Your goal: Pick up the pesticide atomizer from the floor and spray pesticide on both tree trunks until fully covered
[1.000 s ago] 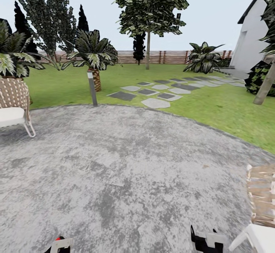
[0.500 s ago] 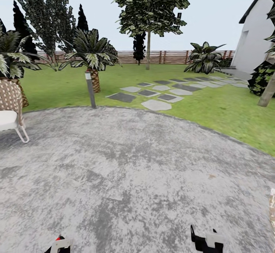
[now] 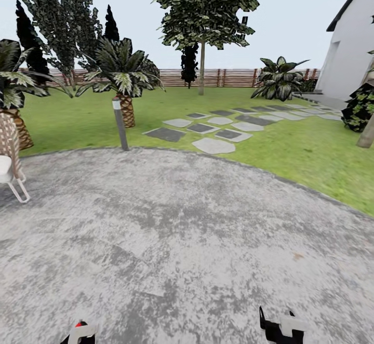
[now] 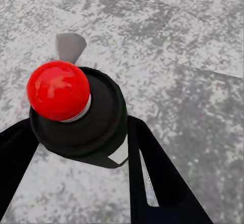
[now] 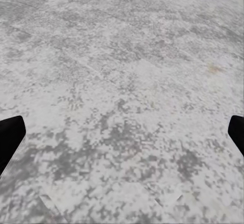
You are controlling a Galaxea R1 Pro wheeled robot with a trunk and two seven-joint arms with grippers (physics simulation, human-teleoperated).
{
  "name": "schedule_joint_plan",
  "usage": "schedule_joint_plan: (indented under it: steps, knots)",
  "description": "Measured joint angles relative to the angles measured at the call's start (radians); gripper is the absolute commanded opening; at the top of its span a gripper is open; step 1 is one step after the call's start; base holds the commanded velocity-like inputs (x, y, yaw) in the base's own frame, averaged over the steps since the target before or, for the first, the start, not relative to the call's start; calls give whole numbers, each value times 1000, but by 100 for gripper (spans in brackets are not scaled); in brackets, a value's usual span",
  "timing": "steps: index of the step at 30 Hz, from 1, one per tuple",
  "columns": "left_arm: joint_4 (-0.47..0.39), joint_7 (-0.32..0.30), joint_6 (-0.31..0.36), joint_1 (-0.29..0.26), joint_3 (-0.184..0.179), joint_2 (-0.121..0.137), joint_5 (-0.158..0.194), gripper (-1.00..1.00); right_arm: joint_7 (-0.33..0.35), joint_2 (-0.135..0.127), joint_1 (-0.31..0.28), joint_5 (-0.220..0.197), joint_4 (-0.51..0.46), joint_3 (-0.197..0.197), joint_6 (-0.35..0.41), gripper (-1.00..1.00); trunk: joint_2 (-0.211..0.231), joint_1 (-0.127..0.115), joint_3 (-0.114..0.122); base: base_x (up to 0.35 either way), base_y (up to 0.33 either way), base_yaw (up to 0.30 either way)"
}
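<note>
The pesticide atomizer (image 4: 76,112), a dark round body with a red ball on top and a light grey nozzle tip, sits between the black fingers of my left gripper (image 4: 81,132), which is shut on it. In the head view the left gripper (image 3: 80,333) shows at the bottom edge with the red top peeking up. My right gripper (image 3: 280,328) is open over bare paving, its fingers (image 5: 10,140) spread wide with nothing between them. One tree (image 3: 201,68) stands far across the lawn by the fence. Another tree's beige trunk (image 3: 366,135) leans in at the right edge.
I stand on a round grey paved patio (image 3: 187,240) bordered by lawn. A wicker chair (image 3: 8,162) is at the left edge, a short lamp post (image 3: 120,124) and a palm (image 3: 124,79) ahead left. Stepping stones (image 3: 218,128) lead right toward a white house (image 3: 353,58).
The whole view has advanced over the patio: the left chair slid toward the left edge, and the right chair and most of the right trunk left the picture. Both grippers hold their places.
</note>
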Motion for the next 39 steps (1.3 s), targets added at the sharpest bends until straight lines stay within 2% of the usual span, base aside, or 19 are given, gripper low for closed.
schedule_joint_plan:
  steps: [39]
  knots:
    - [0,0,0,0,1,2,0,-100,-2,0,0,0,0,0,0,100,0,0,0,341,0,0]
